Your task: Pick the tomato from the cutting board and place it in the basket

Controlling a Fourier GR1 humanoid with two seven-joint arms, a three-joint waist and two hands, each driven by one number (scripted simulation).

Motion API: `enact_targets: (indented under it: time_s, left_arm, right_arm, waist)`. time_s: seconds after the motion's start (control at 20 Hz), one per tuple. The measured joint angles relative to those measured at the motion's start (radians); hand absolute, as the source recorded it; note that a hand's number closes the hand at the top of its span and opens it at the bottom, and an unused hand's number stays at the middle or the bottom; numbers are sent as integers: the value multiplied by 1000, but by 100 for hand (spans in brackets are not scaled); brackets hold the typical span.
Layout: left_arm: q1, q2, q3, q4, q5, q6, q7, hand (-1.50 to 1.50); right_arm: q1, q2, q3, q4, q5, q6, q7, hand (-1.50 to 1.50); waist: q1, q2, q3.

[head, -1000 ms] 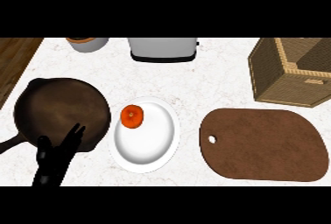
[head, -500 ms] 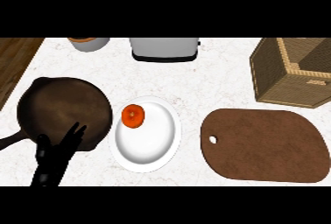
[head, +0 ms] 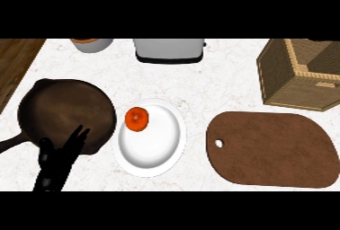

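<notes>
The woven wicker basket (head: 300, 74) runs off the right edge. Left of it, the grey metal appliance (head: 168, 50) and the white cup (head: 91, 44) are cropped along the top. The dark round skillet's handle (head: 11, 144) leaves the left edge.

tomato (head: 137, 119): orange-red, with a paler mark at its centre
plate (head: 154, 152): plain white
board (head: 275, 150): reddish brown, unpatterned
basket (head: 292, 78): tan, woven pattern, seen at 2 o'clock
pan (head: 63, 114): dark brown
hand (head: 56, 164): black, seen at 8 o'clock
counter (head: 219, 85): white, faintly veined like marble
toaster (head: 168, 49): grey, darker base, at 12 o'clock
cup (head: 91, 44): grey, orange inside
</notes>
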Motion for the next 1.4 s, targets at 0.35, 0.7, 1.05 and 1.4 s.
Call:
enact_targets:
  time_s: [0.35, 0.7, 1.05, 1.4]
  left_arm:
    - [-2, -4, 2, -7, 0, -3, 7, 0]
    - [3, -10, 6, -8, -4, 3, 2, 0]
    - [-11, -3, 19, 18, -4, -11, -2, 0]
    - [13, -16, 14, -4, -17, 3, -14, 0]
  right_arm:
    - [9, -67, -7, 167, 37, -85, -76, 150]
    - [45, -169, 30, 287, 92, -66, -188, -150]
    - [26, -208, 7, 345, 59, -98, -272, -150]
    - [40, -284, -90, 354, -46, -78, -289, -150]
  waist:
    - [2, 3, -2]
    - [-1, 1, -1]
    - [-3, -3, 1]
    - [-10, -5, -1]
